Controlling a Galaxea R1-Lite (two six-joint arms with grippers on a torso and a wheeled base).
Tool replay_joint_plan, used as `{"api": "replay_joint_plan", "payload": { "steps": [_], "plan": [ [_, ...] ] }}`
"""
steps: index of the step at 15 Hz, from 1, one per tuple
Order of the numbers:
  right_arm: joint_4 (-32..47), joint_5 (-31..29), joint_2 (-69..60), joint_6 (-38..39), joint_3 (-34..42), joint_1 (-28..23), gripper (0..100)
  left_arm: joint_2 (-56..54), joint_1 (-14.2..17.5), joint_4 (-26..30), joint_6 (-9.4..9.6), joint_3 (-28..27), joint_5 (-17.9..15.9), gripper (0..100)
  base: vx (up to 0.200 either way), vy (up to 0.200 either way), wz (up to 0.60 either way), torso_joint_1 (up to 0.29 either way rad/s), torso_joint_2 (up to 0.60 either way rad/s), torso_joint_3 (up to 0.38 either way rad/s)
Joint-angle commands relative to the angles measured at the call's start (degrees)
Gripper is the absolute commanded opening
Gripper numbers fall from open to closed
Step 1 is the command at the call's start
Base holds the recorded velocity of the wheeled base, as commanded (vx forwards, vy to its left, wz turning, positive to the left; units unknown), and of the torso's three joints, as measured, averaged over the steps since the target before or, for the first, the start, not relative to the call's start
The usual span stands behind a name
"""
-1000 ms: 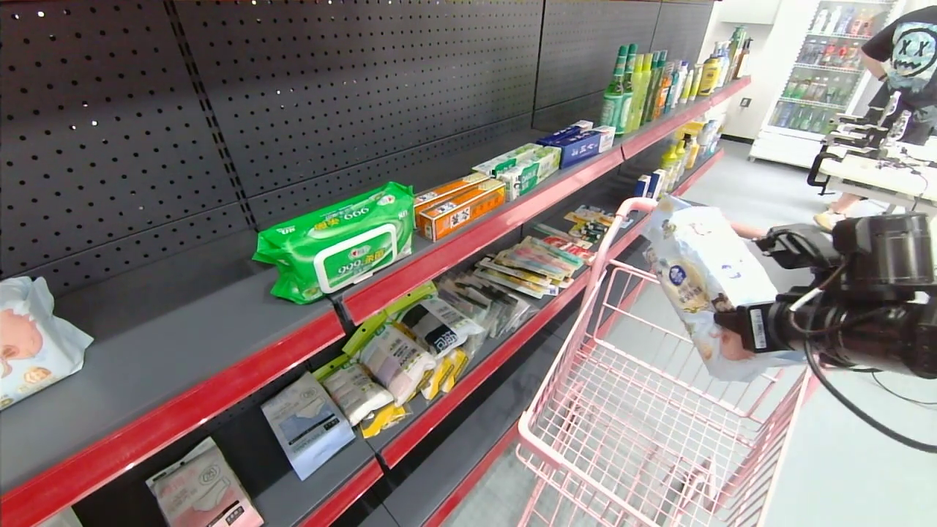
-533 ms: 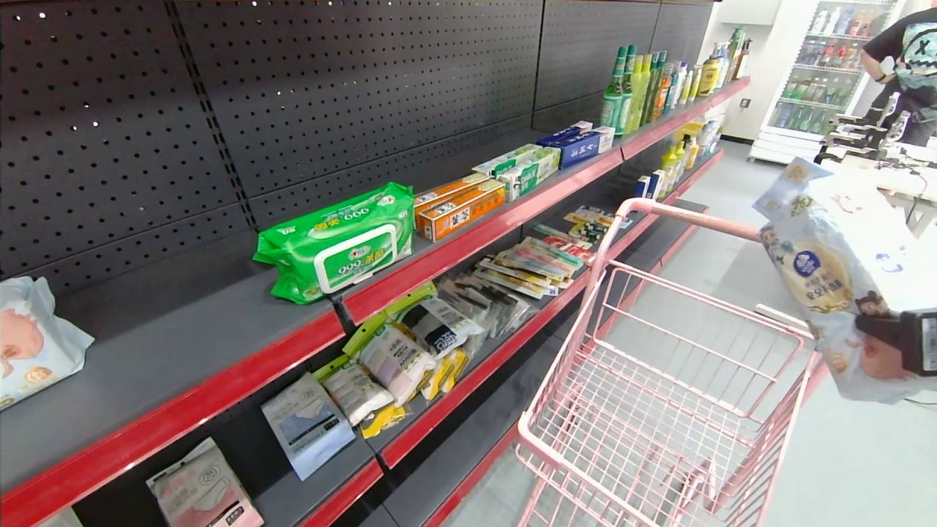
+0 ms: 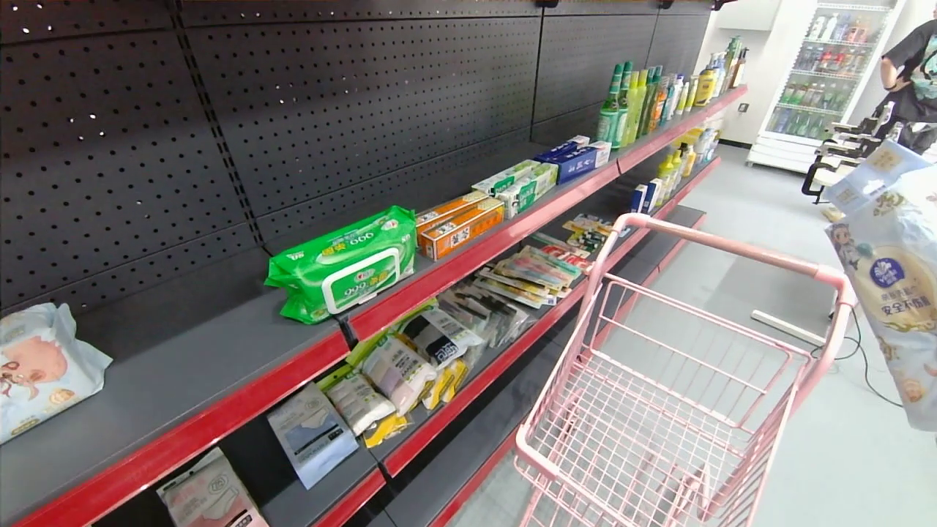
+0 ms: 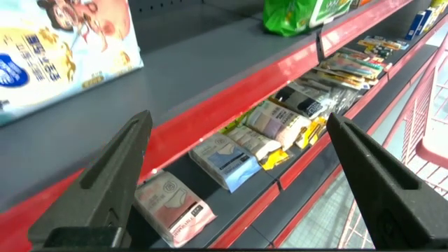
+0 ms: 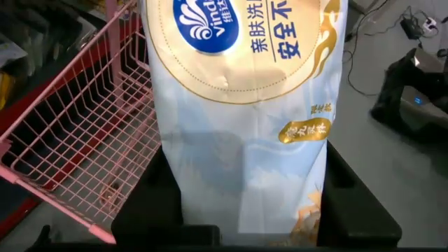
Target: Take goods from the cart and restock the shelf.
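The pale blue pack (image 3: 889, 293) hangs in the air just outside the pink cart (image 3: 725, 245), beside the handle's corner and well apart from the shelf. The right claw (image 5: 245, 182) is clamped on it near one end, a finger against either side edge, and the soft bag stands roughly upright. The left claw (image 4: 238, 117) is spread wide and holds nothing. It sits low before the red front edge of the top shelf (image 3: 183, 366), near the matching pack (image 4: 63, 49) lying at that shelf's left end.

The step in hand looks like the lift out of the cart and off to the right, away from the shelf. The bare stretch between the matching pack and the green wipes pack (image 3: 340, 263) seems the natural slot. Carry the bag high enough to pass the cart's rim and the shelf's red lip, bring it in over the front edge, and lay it flat before letting go. The bag is soft, so a grip near one end may let the far end flop, and slow swings would help. The left arm should stay out of the path.
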Motion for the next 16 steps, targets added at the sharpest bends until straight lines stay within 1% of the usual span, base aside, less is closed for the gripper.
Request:
{"api": "replay_joint_plan", "payload": {
  "steps": [1,16],
  "plan": [
    [-0.05,-0.01,-0.98,-0.02,0.09,-0.27,0,0.02,0.0,0.02,0.02,0.0,0.02,100,0.0,0.0,0.0,0.188,-0.39,-0.207],
    [-0.13,0.6,-0.19,-3.36,0.09,-0.18,0,0.02,0.0,0.02,0.02,0.0,0.02,100,0.0,0.0,0.0,0.167,-0.35,-0.189]
  ]
}}
